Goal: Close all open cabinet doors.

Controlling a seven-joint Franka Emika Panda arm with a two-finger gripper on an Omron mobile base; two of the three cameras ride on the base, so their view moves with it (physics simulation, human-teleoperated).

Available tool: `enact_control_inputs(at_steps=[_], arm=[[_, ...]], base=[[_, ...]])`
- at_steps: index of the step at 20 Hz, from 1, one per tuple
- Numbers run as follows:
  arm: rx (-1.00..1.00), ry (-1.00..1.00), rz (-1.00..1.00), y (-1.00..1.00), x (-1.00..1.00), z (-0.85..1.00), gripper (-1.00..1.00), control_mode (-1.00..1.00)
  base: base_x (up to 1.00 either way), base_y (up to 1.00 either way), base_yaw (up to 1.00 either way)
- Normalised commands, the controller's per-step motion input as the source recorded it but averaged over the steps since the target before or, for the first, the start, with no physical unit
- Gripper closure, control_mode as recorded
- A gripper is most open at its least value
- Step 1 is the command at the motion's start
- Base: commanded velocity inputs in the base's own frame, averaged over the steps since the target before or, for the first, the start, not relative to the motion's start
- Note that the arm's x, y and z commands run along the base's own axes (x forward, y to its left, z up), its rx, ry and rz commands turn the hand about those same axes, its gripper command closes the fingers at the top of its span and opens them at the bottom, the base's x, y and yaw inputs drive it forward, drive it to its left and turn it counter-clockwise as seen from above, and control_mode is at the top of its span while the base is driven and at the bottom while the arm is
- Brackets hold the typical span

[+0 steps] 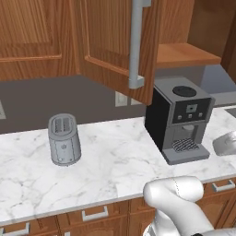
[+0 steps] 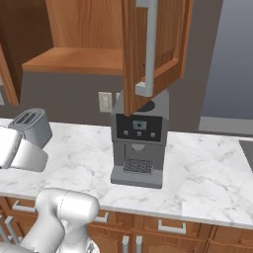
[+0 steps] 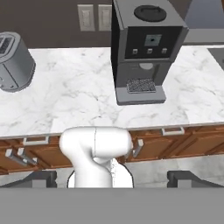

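Note:
Two reddish-brown cabinet doors stand swung out over the counter, their long grey bar handles (image 1: 137, 46) facing me. From the right base view the right open door (image 2: 165, 44) is above the coffee machine, with its handle (image 2: 150, 49) in front. The cabinet's bare wooden shelf (image 1: 184, 54) shows behind it. A neighbouring door (image 1: 30, 32) to the left lies flush and shut. My gripper (image 3: 112, 180) is open with nothing between its fingertips (image 3: 41, 178). It hangs back from the counter, well below and away from the doors.
A black and grey coffee machine (image 1: 179, 117) stands on the white marble counter (image 1: 115, 161) under the open cabinet. A grey toaster (image 1: 64, 138) sits to its left. Wall outlets (image 2: 105, 101) are behind. Low drawer fronts (image 3: 175, 140) line the counter's front.

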Motion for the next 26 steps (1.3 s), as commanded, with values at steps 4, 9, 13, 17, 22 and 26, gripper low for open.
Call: enact_control_inputs(at_steps=[4,9,13,17,22,26], arm=[[0.00,-0.24,0.00,0.03,-0.41,0.00,-1.00,-1.00],[0.00,-0.23,0.00,0.08,-0.37,0.03,-1.00,-1.00],[0.00,-0.18,-0.02,0.16,-0.05,0.03,-1.00,-1.00],[0.00,-0.20,-0.02,0.22,0.00,0.00,-1.00,-1.00],[0.00,-0.25,-0.02,0.25,0.00,0.00,-1.00,-1.00],[0.00,-0.33,0.00,0.22,0.00,0.13,-1.00,-1.00]], base=[[0.00,0.00,0.00],[0.00,0.00,0.00],[0.00,0.00,0.00],[0.00,0.00,0.00],[0.00,0.00,0.00],[0.00,0.00,0.00]])
